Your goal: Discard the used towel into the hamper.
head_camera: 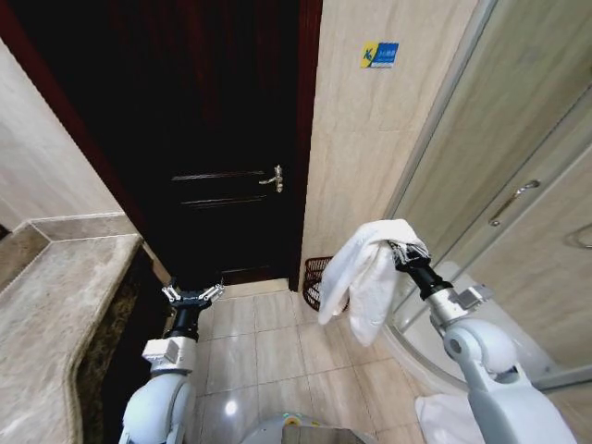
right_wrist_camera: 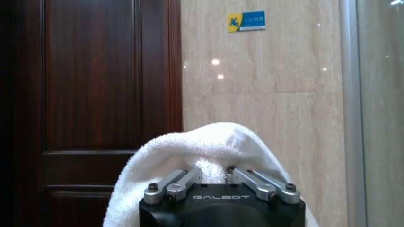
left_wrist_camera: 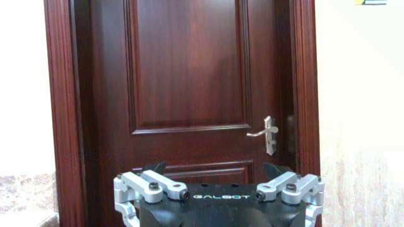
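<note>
A: Near end first. Right gripper (head_camera: pixel 396 248), raised out in front of the robot. State?

B: Clamped on the white towel (head_camera: pixel 365 277). Right wrist view: both fingers (right_wrist_camera: pixel 173 185) drawn in close, cloth bunched up between them and mounded over the tips. Head view: the towel drapes over the gripper's front and hangs well below it in loose folds.

A: Left gripper (head_camera: pixel 193 294)?

B: Lower than the right one and well apart from it, on the robot's left. Spread wide, nothing between the fingers. A marble counter (head_camera: pixel 55 305) lies just to its left.

A: The hamper?

B: Dark wire basket (head_camera: pixel 314 277) on the tiled floor (head_camera: pixel 268 338), below the right gripper and a little beyond it, towards the left one. The hanging towel covers its right part; only the rim and a few ribs show, so I cannot tell whether the cloth's lower edge touches it or hangs short.

A: Farther out?

B: Dark wooden door (head_camera: pixel 217 139), shut, with a metal lever handle (head_camera: pixel 274 178), dead ahead of the left gripper. Beige tiled wall ahead of the right gripper, with a small blue and yellow sticker (head_camera: pixel 379 55) high up. Glass shower enclosure (head_camera: pixel 518 203) to the right gripper's right.
</note>
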Robot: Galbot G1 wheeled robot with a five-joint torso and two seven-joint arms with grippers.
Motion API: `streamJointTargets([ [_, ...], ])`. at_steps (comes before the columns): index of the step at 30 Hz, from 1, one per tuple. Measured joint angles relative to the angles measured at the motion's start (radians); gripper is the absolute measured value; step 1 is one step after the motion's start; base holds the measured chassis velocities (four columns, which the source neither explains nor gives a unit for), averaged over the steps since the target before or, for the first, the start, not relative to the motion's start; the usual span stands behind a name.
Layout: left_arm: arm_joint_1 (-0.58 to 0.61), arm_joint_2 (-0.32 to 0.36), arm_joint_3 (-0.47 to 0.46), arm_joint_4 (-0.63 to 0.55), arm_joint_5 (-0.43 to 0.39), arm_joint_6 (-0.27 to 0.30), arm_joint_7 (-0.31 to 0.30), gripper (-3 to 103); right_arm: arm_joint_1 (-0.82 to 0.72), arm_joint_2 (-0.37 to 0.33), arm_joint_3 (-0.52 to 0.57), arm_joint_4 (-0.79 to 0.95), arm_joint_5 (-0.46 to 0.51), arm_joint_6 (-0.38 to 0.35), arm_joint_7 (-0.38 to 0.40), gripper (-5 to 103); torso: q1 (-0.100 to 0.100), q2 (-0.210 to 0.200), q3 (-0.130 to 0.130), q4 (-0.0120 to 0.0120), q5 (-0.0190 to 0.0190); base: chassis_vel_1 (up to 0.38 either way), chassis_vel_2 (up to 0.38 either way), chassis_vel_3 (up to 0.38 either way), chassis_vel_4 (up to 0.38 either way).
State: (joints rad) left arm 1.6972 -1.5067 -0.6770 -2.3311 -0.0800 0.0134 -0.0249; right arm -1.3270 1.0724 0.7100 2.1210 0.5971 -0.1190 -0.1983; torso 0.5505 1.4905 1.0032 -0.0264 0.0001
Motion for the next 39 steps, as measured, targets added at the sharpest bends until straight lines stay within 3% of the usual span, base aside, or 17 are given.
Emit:
streamJointTargets([
  [10,0.007,-0.022,0.007,-0.004,0.007,-0.009,0.002,100,0.005,-0.016,0.002,-0.019,0.015,0.015,-0.006,9,0.000,0.000,0.000,0.0000,0.0000,-0.052,0.083,0.095,-0.058],
  [17,0.009,-0.033,0.008,0.005,0.020,-0.062,-0.015,100,0.004,-0.023,0.006,-0.028,0.025,0.030,-0.006,9,0.000,0.000,0.000,0.0008,-0.0003,-0.052,0.142,0.143,-0.054],
  [25,0.018,-0.050,0.012,0.011,0.039,-0.082,-0.018,100,-0.008,-0.024,0.010,-0.030,0.033,0.042,-0.007,9,0.000,-0.001,0.000,0.0002,-0.0004,-0.025,0.033,0.032,-0.028],
  [39,0.030,-0.070,0.017,0.016,0.057,-0.104,-0.019,100,-0.001,-0.016,0.009,-0.046,0.021,0.054,-0.004,9,-0.036,-0.080,-0.041,0.0007,-0.0001,0.000,0.000,0.000,0.000],
])
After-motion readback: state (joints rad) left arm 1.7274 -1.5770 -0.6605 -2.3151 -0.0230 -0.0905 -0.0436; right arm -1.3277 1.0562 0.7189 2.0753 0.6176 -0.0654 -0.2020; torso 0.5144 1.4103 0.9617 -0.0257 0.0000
